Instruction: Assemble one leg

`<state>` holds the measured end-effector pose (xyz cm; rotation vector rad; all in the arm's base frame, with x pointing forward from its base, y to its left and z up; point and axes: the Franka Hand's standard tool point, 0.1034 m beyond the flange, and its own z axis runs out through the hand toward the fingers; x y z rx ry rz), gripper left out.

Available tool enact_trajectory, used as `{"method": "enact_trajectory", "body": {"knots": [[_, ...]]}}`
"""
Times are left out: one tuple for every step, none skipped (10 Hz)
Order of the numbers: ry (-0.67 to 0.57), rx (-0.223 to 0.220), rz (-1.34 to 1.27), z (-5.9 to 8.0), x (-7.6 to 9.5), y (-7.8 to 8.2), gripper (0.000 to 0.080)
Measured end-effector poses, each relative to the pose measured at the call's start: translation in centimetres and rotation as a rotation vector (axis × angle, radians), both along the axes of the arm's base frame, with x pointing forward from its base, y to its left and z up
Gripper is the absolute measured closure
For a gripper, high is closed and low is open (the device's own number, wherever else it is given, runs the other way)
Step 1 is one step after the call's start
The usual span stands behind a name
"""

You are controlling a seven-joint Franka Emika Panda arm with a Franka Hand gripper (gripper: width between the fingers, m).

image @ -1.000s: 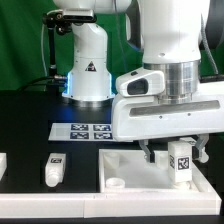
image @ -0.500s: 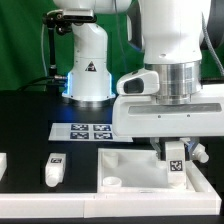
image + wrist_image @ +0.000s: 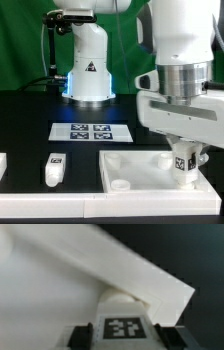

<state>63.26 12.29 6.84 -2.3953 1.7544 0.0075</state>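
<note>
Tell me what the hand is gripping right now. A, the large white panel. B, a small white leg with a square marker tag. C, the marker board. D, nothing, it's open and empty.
B: the hand is shut on the leg. The wrist view shows a finger on each side of the tagged piece, which is held over the white panel.

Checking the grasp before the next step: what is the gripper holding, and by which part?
The gripper holds one leg upright. Its fingers press on two opposite sides, flanking the tagged face, towards the leg's upper end.
</note>
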Motion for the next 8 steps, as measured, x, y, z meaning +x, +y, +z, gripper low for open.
{"method": "enact_trajectory", "body": {"knots": [[0.009,0.006,-0.135,-0.1,0.1,0.4,0.0514],[0.017,0.005,-0.225,0.0,0.2,0.5,0.0512],[0.017,0.008,-0.227,0.0,0.2,0.4,0.0512],[0.016,0.007,-0.220,0.0,0.2,0.5,0.0512],[0.008,-0.001,-0.160,0.0,0.2,0.3,0.0444],[-0.017,-0.022,0.029,0.1,0.2,-0.4,0.0444],[-0.042,-0.047,0.242,0.2,0.4,-1.5,0.0237],[-0.043,-0.058,0.443,0.4,0.4,-2.0,0.0176]]}}
